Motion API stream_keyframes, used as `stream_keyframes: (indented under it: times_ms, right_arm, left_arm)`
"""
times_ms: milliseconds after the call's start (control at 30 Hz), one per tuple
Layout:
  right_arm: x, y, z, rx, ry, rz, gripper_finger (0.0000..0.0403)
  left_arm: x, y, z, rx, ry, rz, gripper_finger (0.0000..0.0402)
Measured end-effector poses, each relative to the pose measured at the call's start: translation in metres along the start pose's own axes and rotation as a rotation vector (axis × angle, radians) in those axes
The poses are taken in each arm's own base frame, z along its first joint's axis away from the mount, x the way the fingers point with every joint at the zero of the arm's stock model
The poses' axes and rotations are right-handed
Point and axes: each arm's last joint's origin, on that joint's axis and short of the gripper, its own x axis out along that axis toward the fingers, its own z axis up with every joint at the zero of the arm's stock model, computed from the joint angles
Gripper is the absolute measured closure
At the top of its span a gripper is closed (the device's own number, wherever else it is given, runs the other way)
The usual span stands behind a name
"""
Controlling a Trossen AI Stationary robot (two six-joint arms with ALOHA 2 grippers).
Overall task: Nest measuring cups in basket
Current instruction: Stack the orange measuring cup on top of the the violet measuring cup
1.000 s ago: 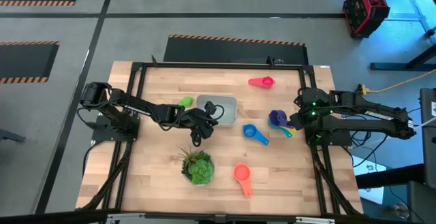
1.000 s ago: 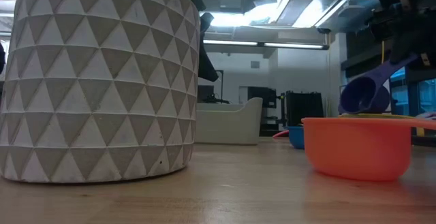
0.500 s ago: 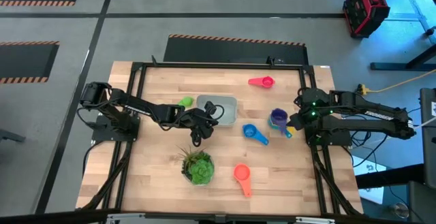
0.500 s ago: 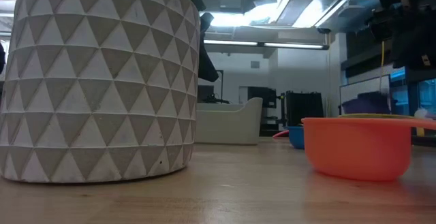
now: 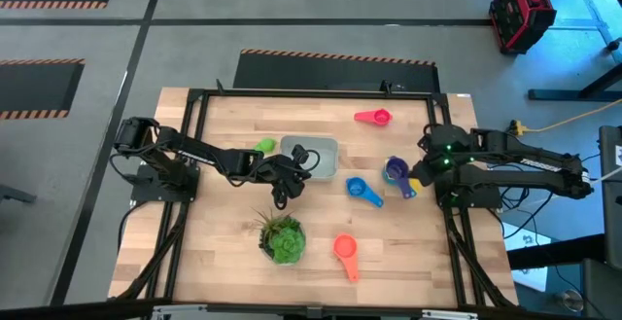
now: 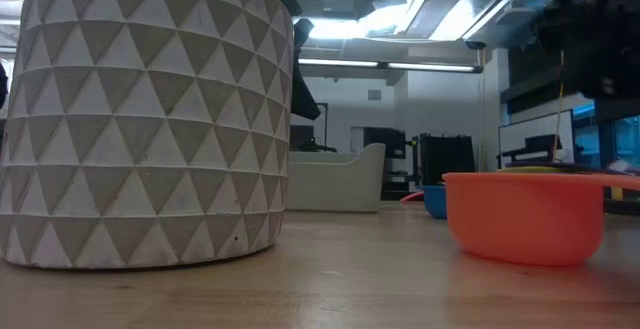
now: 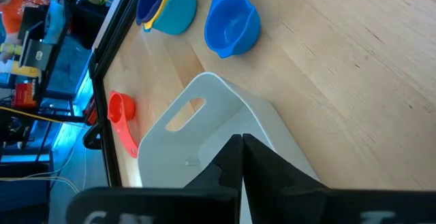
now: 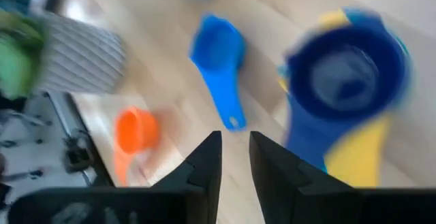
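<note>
The basket [image 5: 319, 153], a pale tub with a handle slot [image 7: 184, 115], stands mid-table. My left gripper [image 7: 242, 139] is shut at its left end [image 5: 294, 162]. A purple cup sits in a yellow and a teal one [image 5: 396, 172], also seen in the right wrist view [image 8: 347, 71]. My right gripper [image 8: 235, 137] hovers open just right of that stack [image 5: 416, 176]. A blue cup [image 5: 364, 191], an orange cup [image 5: 345, 252], a pink cup [image 5: 374, 118] and a green cup [image 5: 262, 147] lie singly on the wood. My left gripper has its shut fingers on the rim of the basket's left end wall [image 7: 212, 142], opposite the end with the handle slot. The fingers come slanting down from the table's left. The basket stands flat on the table.
A leafy plant [image 5: 282, 238] in a white patterned pot [image 6: 145, 119] stands near the front edge, close to the orange cup [image 6: 525, 214]. Bare wood lies between the basket and the blue cup [image 7: 231, 26]. A black frame [image 5: 311, 93] borders the table.
The purple cup hung tilted in the air under my right gripper a second ago. It has since come down onto the yellow and teal cups, dropping out of sight behind the orange cup in the low view. My left arm has kept still.
</note>
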Motion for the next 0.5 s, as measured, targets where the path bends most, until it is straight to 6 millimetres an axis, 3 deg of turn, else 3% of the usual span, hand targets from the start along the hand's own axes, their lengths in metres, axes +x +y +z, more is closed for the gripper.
stream_keyframes:
  times_ms: [167,500]
  right_arm:
    - [0.003,0.014,0.015,-0.043,-0.119,0.106,0.0322]
    - [0.027,0.034,0.041,-0.151,-0.195,0.203,0.0322]
  left_arm:
    - [0.000,0.000,0.000,0.000,0.000,0.000,0.0389]
    - [0.000,0.000,0.000,-0.001,-0.001,0.001,0.0376]
